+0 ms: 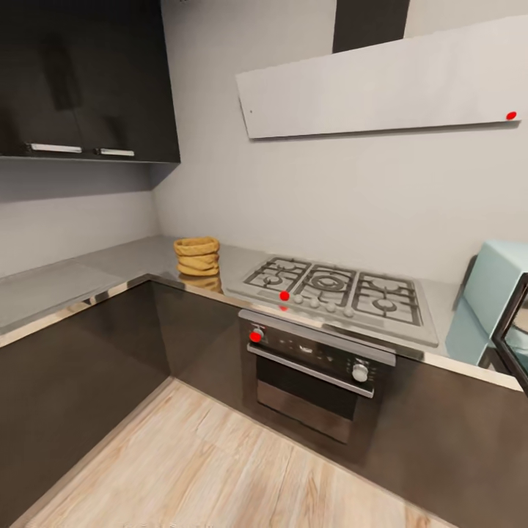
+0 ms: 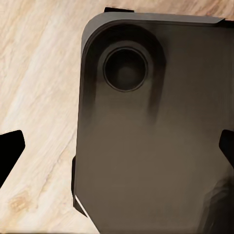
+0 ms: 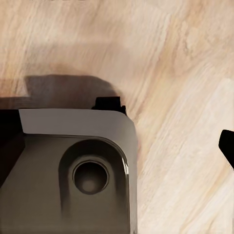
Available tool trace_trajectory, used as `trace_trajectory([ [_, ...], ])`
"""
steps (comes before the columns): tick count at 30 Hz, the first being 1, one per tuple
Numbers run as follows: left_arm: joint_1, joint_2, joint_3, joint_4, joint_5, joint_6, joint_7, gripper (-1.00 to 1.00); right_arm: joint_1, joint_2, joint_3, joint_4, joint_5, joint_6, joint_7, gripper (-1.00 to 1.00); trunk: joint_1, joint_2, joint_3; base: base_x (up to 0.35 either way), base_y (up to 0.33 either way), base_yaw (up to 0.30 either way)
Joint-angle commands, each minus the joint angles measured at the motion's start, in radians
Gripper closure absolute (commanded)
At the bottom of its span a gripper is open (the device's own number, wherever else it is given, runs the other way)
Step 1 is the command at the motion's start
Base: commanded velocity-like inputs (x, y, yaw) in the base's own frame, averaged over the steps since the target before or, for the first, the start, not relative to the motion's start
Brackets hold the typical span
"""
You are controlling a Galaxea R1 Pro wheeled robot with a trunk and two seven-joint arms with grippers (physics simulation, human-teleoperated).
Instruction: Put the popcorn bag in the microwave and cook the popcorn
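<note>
In the head view, the popcorn bag (image 1: pixel 197 256) is seen standing upright on the steel countertop (image 1: pixel 81 282), near the corner of the L and just to the left of the gas hob (image 1: pixel 334 288). To the right of the hob, at the picture's edge, part of the pale blue-mint microwave (image 1: pixel 493 290) is seen, with its dark glass door (image 1: pixel 513 330) apparently swung open. Directly below the hob the steel oven (image 1: pixel 315 381) with its bar handle is set among dark brown cabinet fronts, and a grey extractor hood (image 1: pixel 381 84) is mounted on the wall above the hob. In the left wrist view, the robot's dark grey base (image 2: pixel 156 136) is seen over the pale wood floor (image 2: pixel 39 73); black fingertips (image 2: pixel 9 148) of the left gripper lie far apart at opposite edges, so the claw is spread and holds nothing. In the right wrist view, a corner of the same base (image 3: pixel 73 165) is seen above the floor (image 3: pixel 185 73); both black fingertips are visible, far apart at opposite edges, so the right claw is open.
</note>
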State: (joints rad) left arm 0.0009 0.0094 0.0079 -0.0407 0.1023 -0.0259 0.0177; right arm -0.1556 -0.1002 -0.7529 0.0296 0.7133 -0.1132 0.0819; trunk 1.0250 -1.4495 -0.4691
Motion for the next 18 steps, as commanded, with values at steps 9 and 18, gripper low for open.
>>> trace_trajectory([
  [9,0.0,0.0,0.0,-0.001,0.01,-0.002,0.001,-1.0,-0.001,-0.001,-0.008,0.003,0.005,-0.005,0.002,-1.0,0.0,0.0,-0.001,0.0,0.0,0.282],
  [18,0.0,0.0,0.0,-0.001,0.01,-0.002,0.001,-1.0,-0.001,-0.002,-0.008,0.003,0.005,-0.005,0.001,-1.0,0.0,0.0,-0.001,0.0,0.0,0.282],
])
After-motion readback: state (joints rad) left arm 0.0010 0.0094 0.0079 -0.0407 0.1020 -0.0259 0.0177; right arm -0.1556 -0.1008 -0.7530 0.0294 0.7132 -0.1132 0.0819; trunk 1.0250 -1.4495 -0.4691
